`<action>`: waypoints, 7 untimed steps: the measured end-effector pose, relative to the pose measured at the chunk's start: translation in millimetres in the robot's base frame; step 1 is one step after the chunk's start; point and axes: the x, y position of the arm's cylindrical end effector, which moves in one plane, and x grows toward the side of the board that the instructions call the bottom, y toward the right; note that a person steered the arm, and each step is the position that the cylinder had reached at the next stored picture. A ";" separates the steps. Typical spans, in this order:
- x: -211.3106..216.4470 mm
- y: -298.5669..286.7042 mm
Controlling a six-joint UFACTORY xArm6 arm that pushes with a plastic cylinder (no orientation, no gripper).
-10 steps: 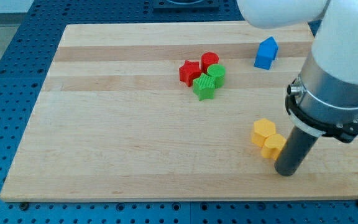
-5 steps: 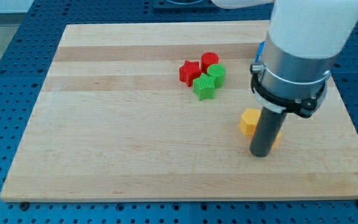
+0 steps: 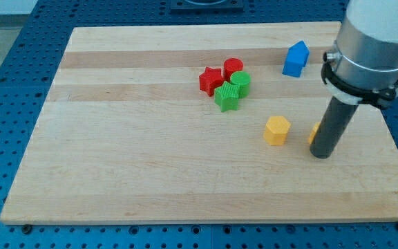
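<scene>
My tip (image 3: 321,155), a bare rod with no gripper to open or close, rests on the wooden counter (image 3: 150,173) against a mostly hidden yellow block (image 3: 314,131), with a yellow hexagon block (image 3: 277,130) nearby to the view's left and a blue block (image 3: 296,59) above.

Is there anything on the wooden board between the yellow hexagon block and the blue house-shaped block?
No. In the camera view, only bare wooden board lies between the yellow hexagonal block and the blue house-shaped block. My tip stands farther toward the view's right.
</scene>
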 end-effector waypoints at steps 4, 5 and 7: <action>-46.4 17.4; -63.9 17.5; -94.8 36.5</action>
